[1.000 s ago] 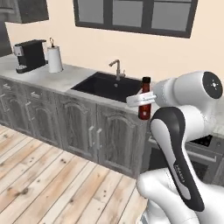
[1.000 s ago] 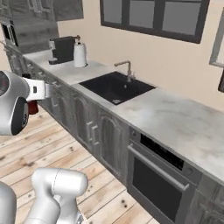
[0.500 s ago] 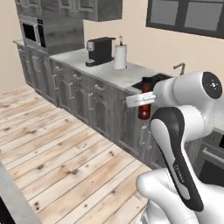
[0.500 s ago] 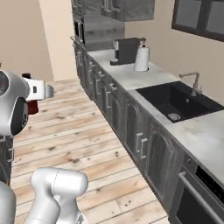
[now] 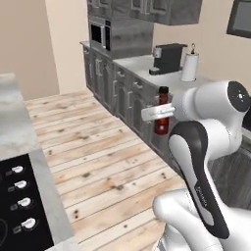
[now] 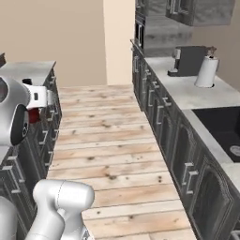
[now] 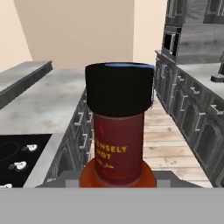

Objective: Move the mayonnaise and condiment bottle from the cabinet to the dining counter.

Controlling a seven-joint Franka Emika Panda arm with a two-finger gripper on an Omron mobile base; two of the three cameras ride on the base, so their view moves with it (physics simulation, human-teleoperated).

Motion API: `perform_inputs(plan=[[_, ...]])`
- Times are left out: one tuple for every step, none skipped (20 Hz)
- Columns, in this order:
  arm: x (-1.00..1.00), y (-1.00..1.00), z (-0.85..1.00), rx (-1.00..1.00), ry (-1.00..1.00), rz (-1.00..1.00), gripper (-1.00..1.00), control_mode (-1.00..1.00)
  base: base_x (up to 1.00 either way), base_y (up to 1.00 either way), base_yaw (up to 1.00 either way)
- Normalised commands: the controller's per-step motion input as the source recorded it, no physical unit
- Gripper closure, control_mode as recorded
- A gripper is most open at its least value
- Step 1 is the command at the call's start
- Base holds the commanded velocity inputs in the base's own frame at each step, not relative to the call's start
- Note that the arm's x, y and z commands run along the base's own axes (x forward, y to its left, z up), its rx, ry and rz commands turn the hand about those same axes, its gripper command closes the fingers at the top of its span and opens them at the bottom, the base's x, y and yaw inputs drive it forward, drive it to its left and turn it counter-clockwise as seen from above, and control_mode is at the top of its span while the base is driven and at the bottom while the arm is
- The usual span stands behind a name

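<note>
Bottle (image 5: 162, 113) upright, clamped in gripper (image 5: 158, 112) fingers, carried mid-air over the floor between kitchen run and island. Dining counter (image 7: 39, 103) ahead, left. Judged: transport underway; placement pending, mayonnaise still to do.

White glossy arm (image 5: 206, 162) w/ dark joint bands (small lettering), rounded links.

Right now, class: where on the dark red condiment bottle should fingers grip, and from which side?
Grip the condiment bottle on its wider lower body, coming in level from the side. It stands upright, and the narrow neck and black cap give less surface.
</note>
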Motion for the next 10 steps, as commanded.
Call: perform_inputs(plan=[[0.00,0.00,0.00,0.00,0.00,0.00,1.00,1.00,0.73,-0.35,0.31],[0.00,0.00,0.00,0.00,0.00,0.00,1.00,1.00,0.79,-0.36,0.26],[0.00,0.00,0.00,0.00,0.00,0.00,1.00,1.00,0.84,-0.36,0.24],[0.00,0.00,0.00,0.00,0.00,0.00,1.00,1.00,0.88,-0.35,0.24],[0.00,0.00,0.00,0.00,0.00,0.00,1.00,1.00,0.92,-0.33,0.24],[0.00,0.00,0.00,0.00,0.00,0.00,1.00,1.00,0.91,-0.29,0.25],[0.00,0.00,0.00,0.00,0.00,0.00,1.00,1.00,0.93,-0.30,0.25],[0.00,0.00,0.00,0.00,0.00,0.00,1.00,1.00,0.90,-0.29,0.27],[0.00,0.00,0.00,0.00,0.00,0.00,1.00,1.00,0.96,-0.17,0.26],[0.00,0.00,0.00,0.00,0.00,0.00,1.00,1.00,0.98,-0.11,0.27]])
